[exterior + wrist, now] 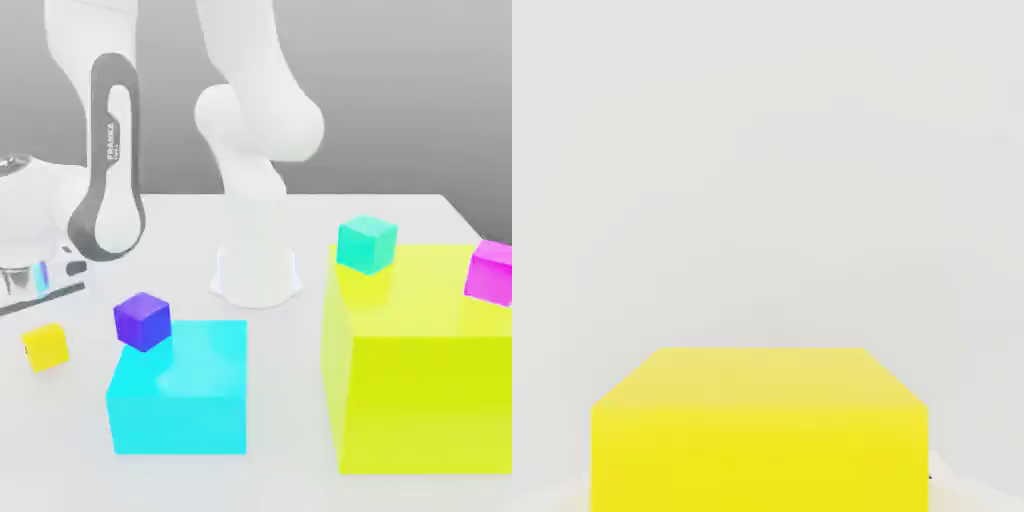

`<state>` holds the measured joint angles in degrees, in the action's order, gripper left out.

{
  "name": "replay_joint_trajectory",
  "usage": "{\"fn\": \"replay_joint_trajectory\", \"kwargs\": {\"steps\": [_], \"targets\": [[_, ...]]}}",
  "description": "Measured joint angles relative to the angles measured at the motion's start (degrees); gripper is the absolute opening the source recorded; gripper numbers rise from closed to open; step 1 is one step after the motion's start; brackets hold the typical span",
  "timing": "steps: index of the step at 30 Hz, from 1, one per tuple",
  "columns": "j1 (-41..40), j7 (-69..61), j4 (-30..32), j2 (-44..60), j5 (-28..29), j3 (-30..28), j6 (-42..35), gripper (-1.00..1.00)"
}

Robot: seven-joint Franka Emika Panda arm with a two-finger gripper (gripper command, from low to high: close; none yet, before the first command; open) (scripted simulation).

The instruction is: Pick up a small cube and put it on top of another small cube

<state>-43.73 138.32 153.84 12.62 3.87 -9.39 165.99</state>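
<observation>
The pincer is closed on the small yellow cube (759, 430) (low, near the bench (300, 480)); the purple cube (142, 321) lies toward the exterior view's left.

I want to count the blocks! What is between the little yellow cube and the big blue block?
In the exterior view, the small purple cube sits between the little yellow cube and the big blue block, perched on that block's upper corner.

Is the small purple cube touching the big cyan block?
Touching. In the exterior view the small purple cube sits on the top corner of the big cyan block at that view's left, with no gap between them.
</observation>
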Motion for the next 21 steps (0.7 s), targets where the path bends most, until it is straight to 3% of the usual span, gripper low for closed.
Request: {"fn": "replay_joint_trajectory", "kwargs": {"steps": [6,13,17,21], "targets": [[-0.2,-0.5,0.6,-3.5,-0.6,0.4,-2.6,-1.0],[-1.1,-5.3,0.5,-7.2,-5.4,2.4,-5.9,-1.0],[3.1,-23.5,-1.8,-10.2,-17.2,9.3,-13.7,-1.0],[10.4,-39.4,-3.7,-15.2,-24.9,11.7,-22.6,-1.0]]}}
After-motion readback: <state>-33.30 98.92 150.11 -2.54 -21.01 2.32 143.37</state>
